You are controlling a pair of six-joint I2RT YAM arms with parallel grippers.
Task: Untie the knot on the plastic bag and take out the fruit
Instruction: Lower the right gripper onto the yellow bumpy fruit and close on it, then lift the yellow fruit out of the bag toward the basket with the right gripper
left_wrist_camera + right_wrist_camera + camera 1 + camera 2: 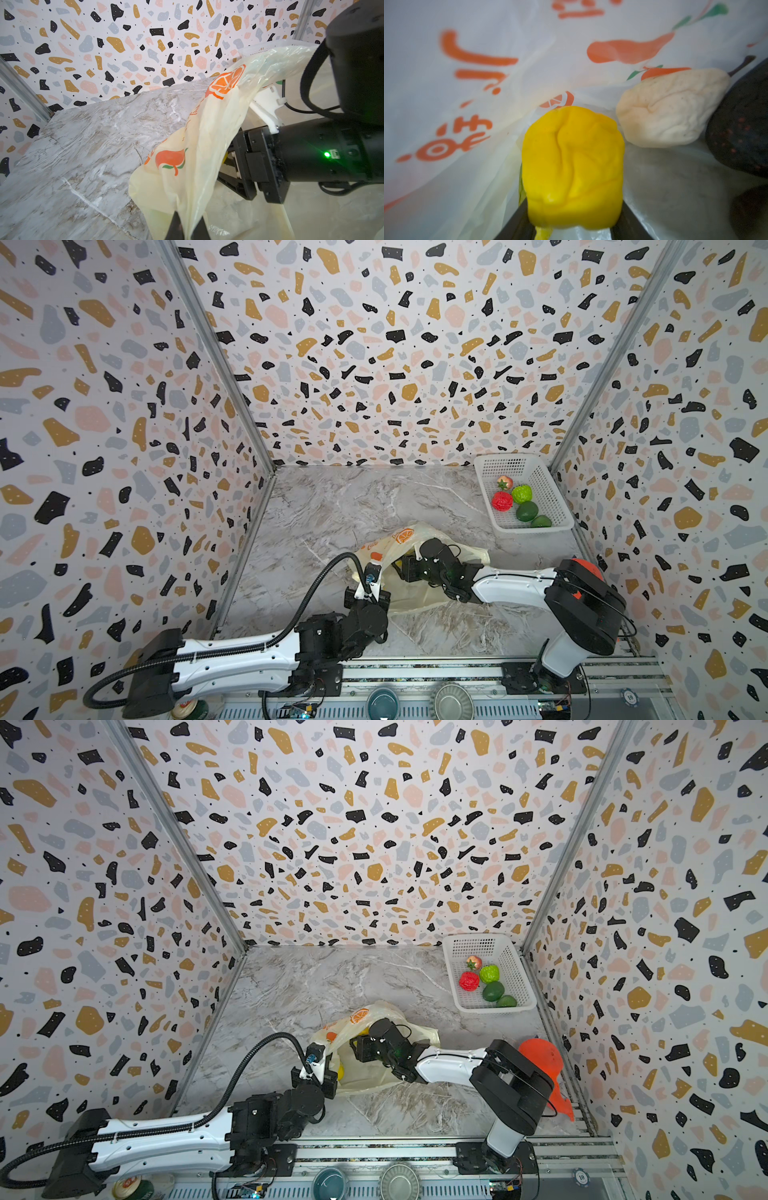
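We see a grey marble-patterned tabletop (332,510) with a thin pale-yellow plastic bag with orange logos (415,593) lying crumpled near its front middle. No knot shows, and the bag's mouth gapes towards the right arm. A white perforated plastic basket (482,472) sits well apart in the far right corner, holding red and green fruit. The left gripper (187,228) is pinched together on the bag's film, lifting one edge. The right gripper (574,200) reaches inside the bag, its jaws clamped on a soft, dented yellow fruit (573,166). Beside that fruit lie a pale cream pear (670,108) and a dark speckled fruit (741,133). We judge the squashy fruit could squirt free, or the film could snag on the wrist and drag the bag along if the left pinch slips
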